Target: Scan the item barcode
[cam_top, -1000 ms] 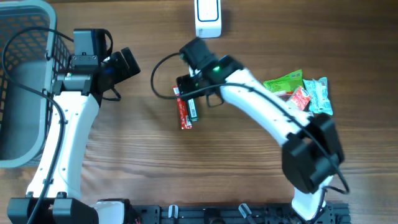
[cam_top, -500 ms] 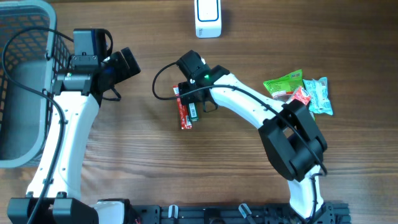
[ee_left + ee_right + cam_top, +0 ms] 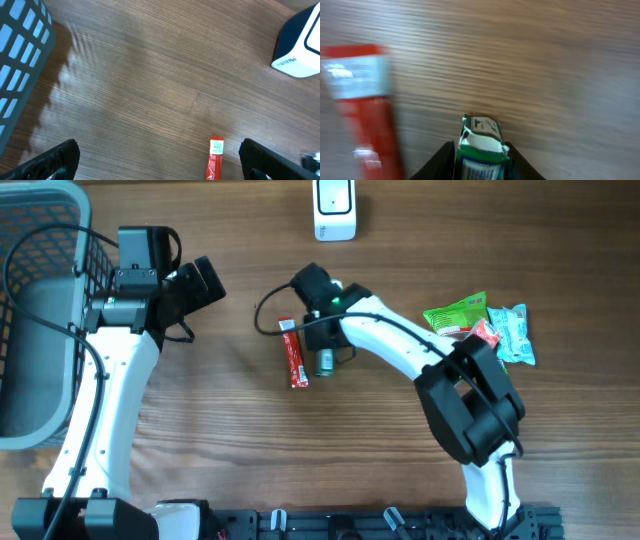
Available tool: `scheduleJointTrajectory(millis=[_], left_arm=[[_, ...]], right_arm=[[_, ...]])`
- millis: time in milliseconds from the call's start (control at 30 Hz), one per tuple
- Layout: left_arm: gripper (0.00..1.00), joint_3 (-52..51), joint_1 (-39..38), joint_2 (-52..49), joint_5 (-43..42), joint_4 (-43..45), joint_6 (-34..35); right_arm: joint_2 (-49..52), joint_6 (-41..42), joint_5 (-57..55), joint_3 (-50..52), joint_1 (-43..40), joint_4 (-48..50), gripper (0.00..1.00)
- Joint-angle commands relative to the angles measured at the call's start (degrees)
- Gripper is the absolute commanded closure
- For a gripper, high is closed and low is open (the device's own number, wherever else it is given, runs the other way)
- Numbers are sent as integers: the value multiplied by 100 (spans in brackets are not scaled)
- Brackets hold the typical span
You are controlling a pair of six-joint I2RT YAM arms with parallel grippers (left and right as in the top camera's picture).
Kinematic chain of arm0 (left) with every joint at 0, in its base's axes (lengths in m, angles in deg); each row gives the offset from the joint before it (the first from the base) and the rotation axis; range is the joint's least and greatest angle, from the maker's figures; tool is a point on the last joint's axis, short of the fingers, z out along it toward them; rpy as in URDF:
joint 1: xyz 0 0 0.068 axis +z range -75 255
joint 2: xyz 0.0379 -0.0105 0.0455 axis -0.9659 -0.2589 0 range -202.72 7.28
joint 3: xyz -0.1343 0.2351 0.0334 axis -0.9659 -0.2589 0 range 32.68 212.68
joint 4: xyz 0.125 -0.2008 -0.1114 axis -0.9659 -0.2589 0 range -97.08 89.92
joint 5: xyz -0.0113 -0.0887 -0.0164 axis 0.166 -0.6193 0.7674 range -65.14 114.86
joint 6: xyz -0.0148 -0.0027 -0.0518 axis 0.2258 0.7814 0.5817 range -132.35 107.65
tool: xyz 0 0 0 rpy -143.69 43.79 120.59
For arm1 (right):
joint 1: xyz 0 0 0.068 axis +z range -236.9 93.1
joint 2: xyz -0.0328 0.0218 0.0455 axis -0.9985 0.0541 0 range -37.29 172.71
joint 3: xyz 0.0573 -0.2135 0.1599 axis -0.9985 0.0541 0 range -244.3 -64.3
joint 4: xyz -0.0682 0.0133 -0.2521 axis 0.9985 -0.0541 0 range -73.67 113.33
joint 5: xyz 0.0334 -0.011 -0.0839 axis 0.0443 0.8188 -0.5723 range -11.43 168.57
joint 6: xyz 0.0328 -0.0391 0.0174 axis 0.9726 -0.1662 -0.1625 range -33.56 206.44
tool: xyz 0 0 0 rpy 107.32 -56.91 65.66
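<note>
The green stick packet (image 3: 479, 145) is in front of the white barcode scanner (image 3: 334, 208), on the robot's side of it and well apart from it. The right tool (image 3: 323, 348) is clenched on the packet's two long sides near one end. I cannot tell if the packet is already lifted from the counter (image 3: 400, 460). It looks very light, made of thin glossy film, so I judge it soft and a little slippery. Held only at the end it may bend or turn, so a hold nearer the middle of the long sides seems safer, with gentle pressure. The print on its upper face is too blurred to say if it is the barcode. A red stick packet (image 3: 293, 353) lies just beside it, slightly more to the left of the scanner, and could be pushed by a sideways move. Toward the scanner the wood is bare, so the way there looks open; only the arm's black cable (image 3: 262, 315) curves near it. The left tool (image 3: 200, 280) is released, fingers wide, to the left of the scanner. The grey basket (image 3: 40, 240) stands farther left, and a pile of snack packets (image 3: 478, 328) lies to the scanner's right.
</note>
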Motion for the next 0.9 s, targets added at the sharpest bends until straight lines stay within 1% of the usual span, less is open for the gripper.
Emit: scheduleJointTrajectory(millis=[0,33,133,300,333,367,433,533,667,700,733,767,800,833,867], left_arm=[[0,39,33,-26,76,7,-70],[0,37,33,-26,76,7,-70],[0,39,33,-26,76,7,-70],[0,37,33,-26,76,7,-70],[0,39,33,-26,76,7,-70],[0,39,33,-26,76,7,-70],[0,39,33,-26,76,7,-68],[0,39,33,-26,76,7,-70],[0,39,33,-26,76,7,-70],[0,37,33,-26,76,7,-68],[0,39,33,-26,76,7,-68],[0,39,33,-26,76,7,-70],[0,39,33,-26,76,7,-70],[0,37,33,-26,76,7,-68],[0,37,33,-26,76,7,-70]], right_arm=[[-400,1248,-590,20,-367,-555,70],[-407,1617,-544,20,-431,-730,71],[-407,2323,-229,22,-586,-1082,70],[-444,2597,-81,22,-684,-1228,69],[-461,2597,-39,22,-713,-1228,41],[-476,2592,-13,22,-730,-1235,0],[-511,2474,201,22,-787,-1241,0],[-638,1985,516,20,-898,-1384,0],[-1108,1375,514,20,-957,-1790,2],[-1255,1200,496,20,-957,-1891,3],[-1355,1086,463,20,-957,-1965,5],[-1504,887,385,20,-957,-2074,12],[-1593,754,254,22,-957,-2151,37],[-1641,651,153,24,-957,-2205,57],[-1663,518,120,28,-957,-2258,82]])
